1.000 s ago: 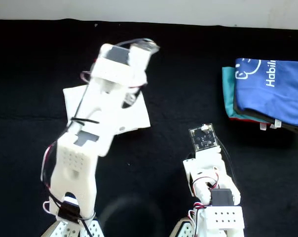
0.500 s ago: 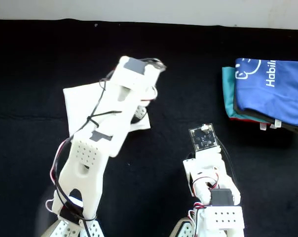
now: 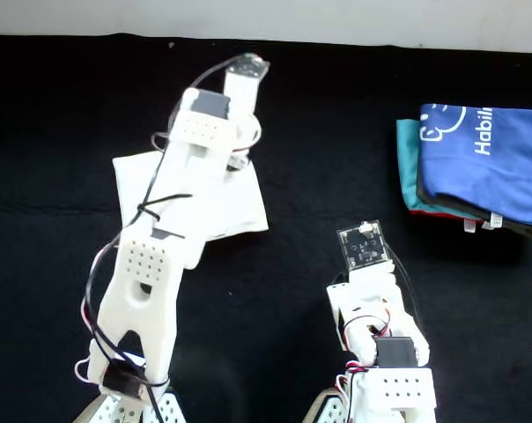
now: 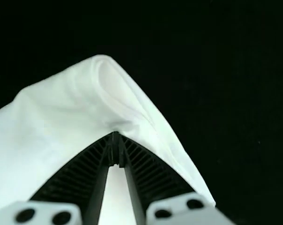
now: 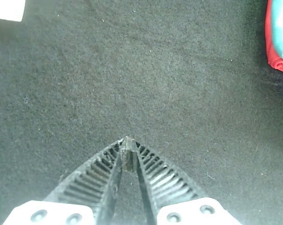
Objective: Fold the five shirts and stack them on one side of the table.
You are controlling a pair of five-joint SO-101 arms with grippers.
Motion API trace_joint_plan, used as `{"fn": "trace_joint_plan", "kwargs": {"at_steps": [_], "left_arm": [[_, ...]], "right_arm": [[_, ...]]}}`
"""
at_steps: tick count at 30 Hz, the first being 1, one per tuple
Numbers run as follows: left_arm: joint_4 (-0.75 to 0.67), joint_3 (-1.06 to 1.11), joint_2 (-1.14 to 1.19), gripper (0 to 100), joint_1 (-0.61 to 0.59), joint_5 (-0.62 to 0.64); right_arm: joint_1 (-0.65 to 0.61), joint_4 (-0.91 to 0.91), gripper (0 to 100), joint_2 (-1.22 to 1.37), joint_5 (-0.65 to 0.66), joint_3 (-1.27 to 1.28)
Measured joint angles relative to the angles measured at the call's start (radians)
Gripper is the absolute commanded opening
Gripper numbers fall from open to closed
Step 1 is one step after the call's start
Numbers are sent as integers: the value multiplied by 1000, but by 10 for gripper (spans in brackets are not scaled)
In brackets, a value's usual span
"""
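Black desk is carrying everything.

Left arm is stretching across the white shirt. Half a second ago its wrist was leaning further toward the stack side; now it is sitting back over the shirt's far edge. The shirt itself is lying where it was, folded flat at the desk's left-centre, well apart from the stack. Judging from that, the arm is readjusting its hold rather than carrying anything yet.

Stack of folded shirts is sitting at the right edge of the desk, blue on top with black, red and teal layers showing beneath. That is looking like four done, with the white one remaining.

Right arm is resting low near the front, not having shifted.

Left gripper: fingers are closing tip to tip against the shirt's rolled edge. I cannot tell if cloth is pinched.

Right gripper: fingers are pressing together on nothing, over bare desk.
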Motion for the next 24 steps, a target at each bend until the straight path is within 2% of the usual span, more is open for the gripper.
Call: {"fn": "trace_joint_plan", "kwargs": {"at_steps": [5,10,24], "left_arm": [[-133,0,64,10,-35,2],[-158,0,69,10,-100,2],[207,-149,-17,10,-222,-2]], "right_arm": [[0,0,7,0,0,0],[0,0,7,0,0,0],[0,0,7,0,0,0]]}}
